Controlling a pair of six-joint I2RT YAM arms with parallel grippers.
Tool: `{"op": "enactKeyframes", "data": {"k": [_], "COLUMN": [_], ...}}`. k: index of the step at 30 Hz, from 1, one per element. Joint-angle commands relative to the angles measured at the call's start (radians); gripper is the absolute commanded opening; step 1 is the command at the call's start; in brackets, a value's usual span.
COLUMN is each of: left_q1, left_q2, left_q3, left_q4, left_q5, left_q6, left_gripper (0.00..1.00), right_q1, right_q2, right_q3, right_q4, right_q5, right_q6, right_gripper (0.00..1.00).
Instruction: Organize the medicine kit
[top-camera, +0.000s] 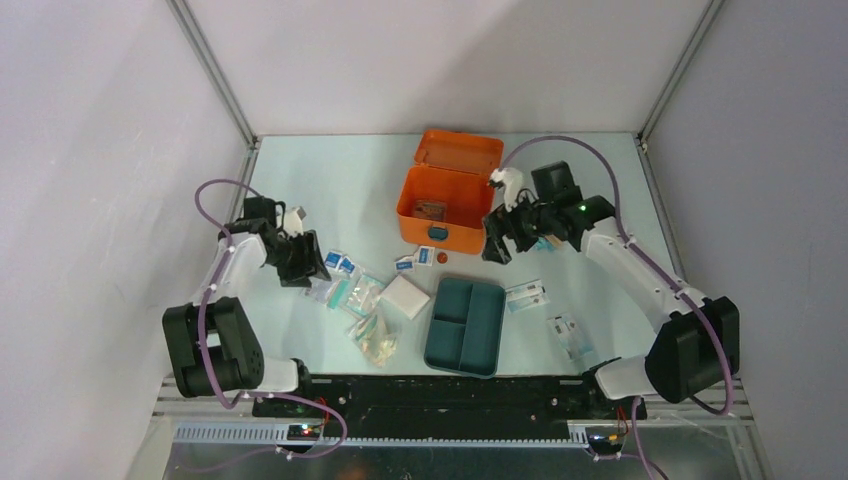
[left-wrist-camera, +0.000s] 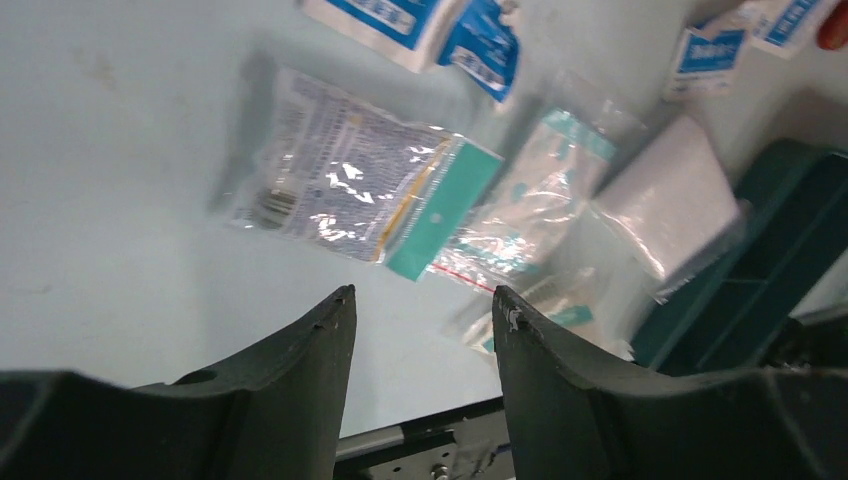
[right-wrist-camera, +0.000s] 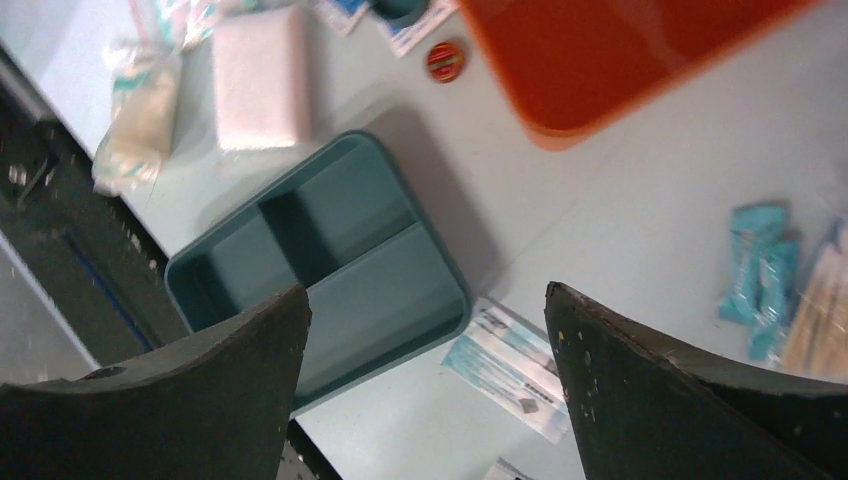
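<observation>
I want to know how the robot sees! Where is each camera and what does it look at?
Top external: high behind the arms, looking down at the open medicine kit; both arms show.
Left wrist: on the left arm, facing the clear packets; left gripper open.
Right wrist: on the right arm, facing down; right gripper open.
All three share the teal tray.

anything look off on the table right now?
Yes. The medicine kit stands open and nearly empty, its tray lying outside in front of it, and packets are scattered loose across the table. No damage visible.
</observation>
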Motion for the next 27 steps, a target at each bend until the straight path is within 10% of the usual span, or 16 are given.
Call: {"op": "enactKeyframes", "data": {"k": [1, 27], "left_q1": [-0.006, 0.002], "left_q2": [0.000, -0.065], "left_q3": [-0.007, -0.027], "left_q4": [0.047, 0.101], "left_q5": [0.134, 0.134], "left_q6": [-0.023, -0.049], "left_gripper": [0.58, 0.61], "right_q1": [0.114, 0.592], "right_q2": [-0.017, 0.538], "right_q3": [0.038, 0.416], "right_q4": [-0.054, 0.036], "right_q5": [-0.025, -0.172], "right_q6": [-0.131, 0.132], "right_gripper": [0.91, 0.89]}}
